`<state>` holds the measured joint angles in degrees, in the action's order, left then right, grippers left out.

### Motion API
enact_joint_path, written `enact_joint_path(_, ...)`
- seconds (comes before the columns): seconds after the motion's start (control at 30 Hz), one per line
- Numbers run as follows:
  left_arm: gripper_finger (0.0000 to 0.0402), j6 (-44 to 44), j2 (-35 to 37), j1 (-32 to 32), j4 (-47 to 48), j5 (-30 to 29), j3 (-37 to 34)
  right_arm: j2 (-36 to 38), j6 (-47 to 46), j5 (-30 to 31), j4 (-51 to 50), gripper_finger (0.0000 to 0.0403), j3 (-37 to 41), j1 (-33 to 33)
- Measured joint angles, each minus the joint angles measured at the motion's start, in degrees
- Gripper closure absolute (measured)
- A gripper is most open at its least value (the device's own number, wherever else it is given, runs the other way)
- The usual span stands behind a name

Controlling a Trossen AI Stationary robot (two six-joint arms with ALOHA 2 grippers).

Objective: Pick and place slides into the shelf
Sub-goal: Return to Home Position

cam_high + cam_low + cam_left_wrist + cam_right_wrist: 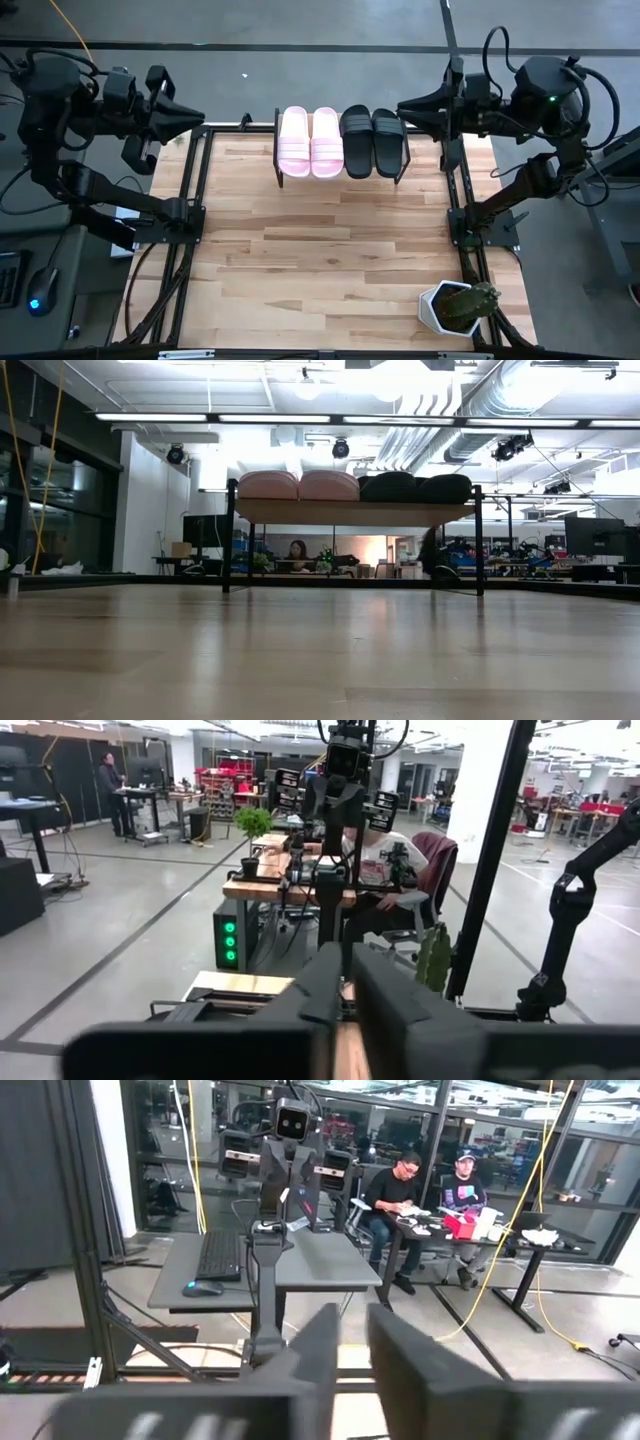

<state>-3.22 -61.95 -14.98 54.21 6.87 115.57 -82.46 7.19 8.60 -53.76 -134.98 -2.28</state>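
High view: four slides sit on the shelf [277, 150] in one row. Two pale pink slides [309, 142] take its left half and two black slides [372, 141] its right half, the pairs side by side. The left gripper [196, 118] hangs apart from the shelf's left end, arm folded back, tip aimed toward the shelf. The right gripper [404, 106] sits just off the shelf's far right corner, arm likewise folded. One potted plant [462, 305] stands well in front of the shelf, to its right.

Low view: the ends of all four slides show above the shelf top. One seated person [297, 550] is visible beyond, under it.

Left wrist view: fingers [318, 995] drawn together to a thin slit, holding nothing.

Right wrist view: same narrow slit, nothing held. Two seated people [400, 1180] are at a desk beyond.
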Motion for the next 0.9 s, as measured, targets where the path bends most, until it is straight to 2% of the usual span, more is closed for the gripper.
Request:
enact_joint_path(0.07,0.0395,0.0,0.0,0.0,0.0,0.1,0.0,0.0,0.4,-0.1,-0.3,0.038,0.0,0.0)
enact_joint_path(0.13,0.0391,0.0,0.0,0.0,0.0,0.1,0.0,0.0,0.5,-0.1,-0.5,0.0396,0.0,0.0)
enact_joint_path(0.23,0.0385,0.0,0.0,0.0,0.4,0.1,0.0,0.0,0.2,-0.1,-0.8,0.0389,0.0,0.0)
enact_joint_path(0.37,0.0399,0.0,0.0,0.0,1.8,0.1,0.0,0.0,0.3,-0.1,-1.8,0.04,0.0,0.0)
enact_joint_path(0.5,0.0396,0.2,0.5,0.0,3.4,0.1,0.0,0.4,0.3,-0.1,-3.1,0.0402,0.0,0.0)
enact_joint_path(0.9,0.04,1.0,6.3,0.0,8.0,-2.4,0.0,6.2,-1.8,-0.2,-8.0,0.0403,0.0,0.0)
